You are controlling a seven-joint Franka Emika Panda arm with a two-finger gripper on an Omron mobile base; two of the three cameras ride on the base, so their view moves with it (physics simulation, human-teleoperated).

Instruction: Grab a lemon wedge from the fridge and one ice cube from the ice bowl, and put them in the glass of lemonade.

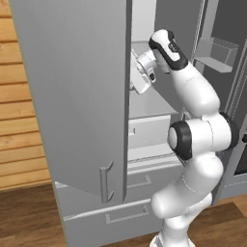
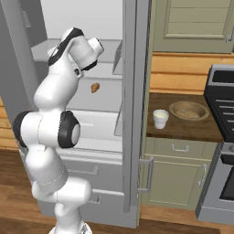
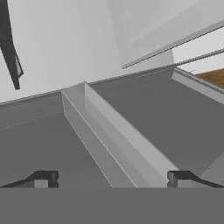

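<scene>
We see the fridge [image 1: 72, 96] with both doors swung open, grey drawers below. The arm reaches up and into the open compartment, its hand over a grey shelf.

In the hand view the gripper [image 3: 113, 178] has its two dark fingertips [image 3: 46, 178] spread wide apart, nothing between them. Ahead of them lies bare grey shelf surface and a raised grey divider [image 3: 113, 135] that runs from near the fingers away toward the far wall. We can make out no yellow wedge in front of the fingers here.

In the right base view the hand [image 2: 93, 50] points to the right inside the fridge. A small brown lump [image 2: 95, 87] lies on the shelf below the hand and a little nearer to us, apart from the fingers. We cannot find the lemon wedge in any view; parts of the shelves are hidden behind the arm and the left door.

To the right of the fridge, past its open right door [image 2: 135, 105], a dark counter [image 2: 183, 128] carries the glass of lemonade [image 2: 160, 119] at the left, upright, with pale liquid. Just to its right, apart from it, sits the ice bowl [image 2: 189, 110], wide and brownish. Both stand well apart from the gripper. A dark stove [image 2: 221, 105] borders the counter on the right; green cabinets [image 2: 178, 173] sit beneath.
</scene>
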